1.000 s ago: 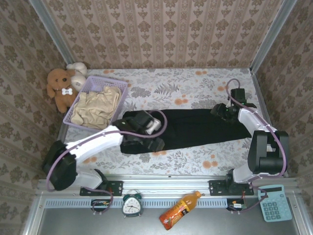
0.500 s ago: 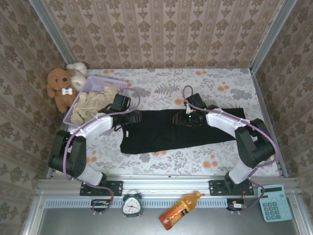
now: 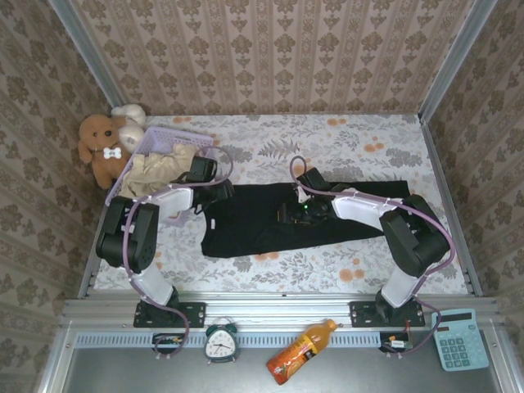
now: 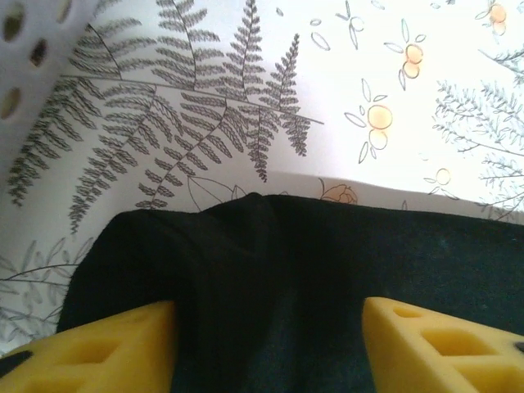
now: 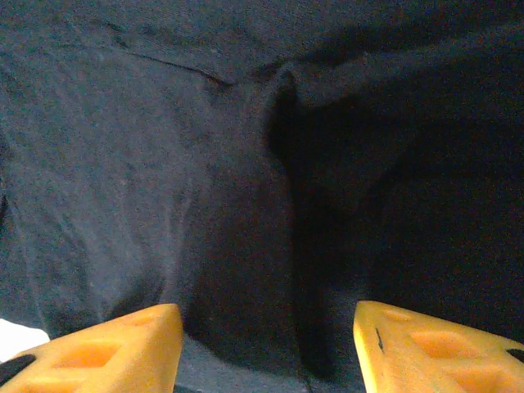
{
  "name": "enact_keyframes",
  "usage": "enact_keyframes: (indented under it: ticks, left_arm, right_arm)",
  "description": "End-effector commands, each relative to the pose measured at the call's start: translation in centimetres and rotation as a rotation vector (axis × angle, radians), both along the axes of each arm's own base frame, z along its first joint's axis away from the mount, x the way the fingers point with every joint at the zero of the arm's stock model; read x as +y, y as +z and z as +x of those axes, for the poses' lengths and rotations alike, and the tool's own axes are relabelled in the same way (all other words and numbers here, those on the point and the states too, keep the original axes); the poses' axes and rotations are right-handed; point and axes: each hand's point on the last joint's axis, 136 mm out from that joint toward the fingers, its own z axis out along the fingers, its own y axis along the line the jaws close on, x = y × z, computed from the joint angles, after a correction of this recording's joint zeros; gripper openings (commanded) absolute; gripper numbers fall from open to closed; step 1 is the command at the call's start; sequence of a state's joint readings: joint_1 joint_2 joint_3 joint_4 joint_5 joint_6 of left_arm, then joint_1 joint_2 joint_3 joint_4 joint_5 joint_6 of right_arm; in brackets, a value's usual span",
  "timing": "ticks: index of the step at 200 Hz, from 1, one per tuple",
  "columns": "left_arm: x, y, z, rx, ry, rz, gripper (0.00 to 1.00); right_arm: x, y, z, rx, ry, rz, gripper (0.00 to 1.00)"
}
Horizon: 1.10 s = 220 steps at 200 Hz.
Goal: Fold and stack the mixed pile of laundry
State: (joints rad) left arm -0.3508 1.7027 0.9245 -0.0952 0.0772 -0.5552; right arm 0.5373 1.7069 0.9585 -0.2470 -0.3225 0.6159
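The black garment [image 3: 246, 231] lies spread across the middle of the desk [image 3: 360, 139], and the cream garment [image 3: 160, 168] sits in the basket [image 3: 168, 133] at the far left corner. The left fingers [image 3: 219, 195] stand open astride the black garment's far left corner. The right fingers [image 3: 288, 215] stand open over a ridge of cloth at its middle.

Top view: even, diffuse light from overhead, sharp throughout. The large black cloth garment [image 3: 254, 229] reads as a flat dark patch, its folds nearly lost. The white floral-print table covering [image 3: 327, 139] around it is bright, with only soft, faint shadows.

Left wrist view: covering beyond the garment's far edge washes out toward white at upper right.

Right wrist view: dim and grainy, with a deep shadow down the garment's central crease.
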Motion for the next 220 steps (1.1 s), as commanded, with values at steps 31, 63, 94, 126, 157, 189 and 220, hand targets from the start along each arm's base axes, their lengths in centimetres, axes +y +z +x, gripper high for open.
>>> enact_keyframes:
  ticks: [31, 63, 94, 126, 157, 189, 220]
  left_arm:
    - [-0.9, 0.7, 1.9, -0.043, -0.012, -0.048, 0.37]
    - [-0.4, 1.7, 2.0, -0.045, -0.006, -0.009, 0.19]
    - [0.3, 2.7, 2.2, 0.019, 0.001, -0.024, 0.00]
    - [0.0, 3.1, 3.0, 0.026, 0.008, -0.069, 0.00]
    - [0.3, 2.2, 3.6, 0.045, 0.023, -0.058, 0.04]
    - [-0.1, 1.3, 3.5, 0.073, 0.012, -0.067, 0.18]
    - [0.7, 2.4, 3.1, 0.058, 0.017, -0.029, 0.42]
  right_arm:
    - [0.8, -0.7, -2.6, 0.047, 0.006, 0.021, 0.45]
    - [0.8, 0.3, -2.4, 0.038, -0.016, 0.036, 0.21]
    - [0.3, 1.4, -3.0, 0.072, -0.053, 0.027, 0.00]
    - [-0.2, 1.8, -4.3, 0.123, -0.077, 0.039, 0.00]
    - [-1.3, 1.1, -5.4, 0.147, -0.115, 0.016, 0.00]
    - [-3.0, -0.5, -4.1, 0.142, -0.169, -0.039, 0.00]
    - [-3.9, 0.4, -2.6, 0.081, -0.169, -0.113, 0.63]
